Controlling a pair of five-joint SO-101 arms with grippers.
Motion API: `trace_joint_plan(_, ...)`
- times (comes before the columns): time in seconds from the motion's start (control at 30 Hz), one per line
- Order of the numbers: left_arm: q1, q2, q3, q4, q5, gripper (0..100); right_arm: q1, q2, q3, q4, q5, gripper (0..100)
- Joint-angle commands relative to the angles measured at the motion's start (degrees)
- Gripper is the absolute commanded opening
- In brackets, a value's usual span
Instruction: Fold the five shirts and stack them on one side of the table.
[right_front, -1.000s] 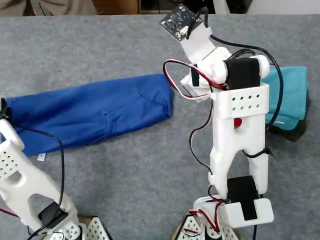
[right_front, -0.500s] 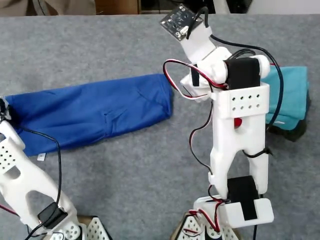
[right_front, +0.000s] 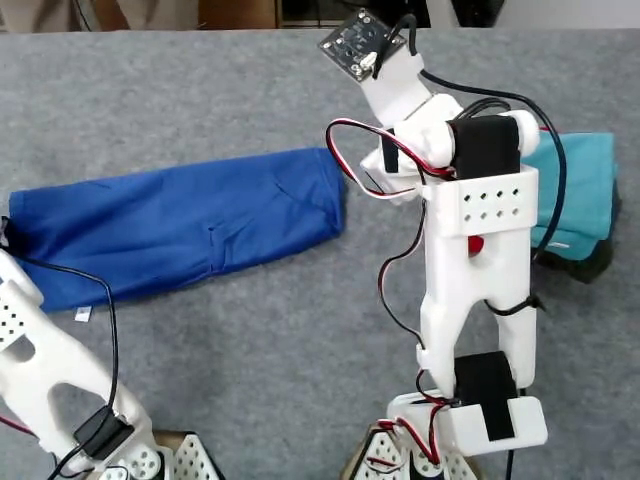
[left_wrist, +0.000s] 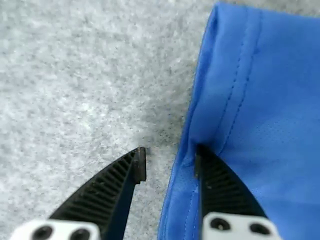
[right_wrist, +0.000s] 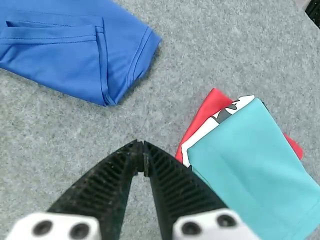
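A blue shirt (right_front: 190, 222) lies as a long folded strip across the left half of the grey table. My left gripper (left_wrist: 170, 162) stands open at the strip's left end, one finger (left_wrist: 215, 180) on the blue cloth (left_wrist: 250, 100), the other on bare table beside the hem. My right gripper (right_wrist: 144, 159) hangs shut and empty above the table, between the blue shirt's (right_wrist: 75, 50) right end and a stack of folded shirts (right_wrist: 245, 155). That stack (right_front: 575, 195), teal on top with red, white and dark layers beneath, sits at the right edge.
The right arm (right_front: 470, 250) rises over the table's middle right, partly covering the stack. The left arm's white body (right_front: 40, 370) fills the near left corner. Grey table (right_front: 250, 340) stretches bare in front of the blue shirt.
The left arm has slid a little further left and toward the near edge at the blue shirt's left end. The right arm and the stack have not moved.
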Motion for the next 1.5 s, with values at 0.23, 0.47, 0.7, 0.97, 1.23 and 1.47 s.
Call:
trace_joint_plan(0.23,2.90,-0.48,-21.01,9.14,2.37,17,-0.04,-1.89,0.22,0.70,0.26,0.2)
trace_joint_plan(0.47,2.20,-0.57,-19.08,9.23,2.73,17,-0.22,-1.89,0.22,0.70,0.00,0.2)
trace_joint_plan(0.7,1.76,-5.58,-11.69,9.23,2.81,18,-0.22,-1.89,0.22,0.70,0.26,0.2)
trace_joint_plan(0.97,1.76,-10.86,4.57,6.33,-0.18,19,-0.22,-1.89,0.22,0.70,0.00,0.2)
trace_joint_plan(1.23,0.44,-6.90,3.87,0.79,1.67,19,-0.22,-1.89,0.48,0.79,0.00,0.2)
trace_joint_plan(1.47,0.79,-5.14,2.64,0.79,0.53,19,-1.80,-2.33,3.47,0.70,0.00,0.2)
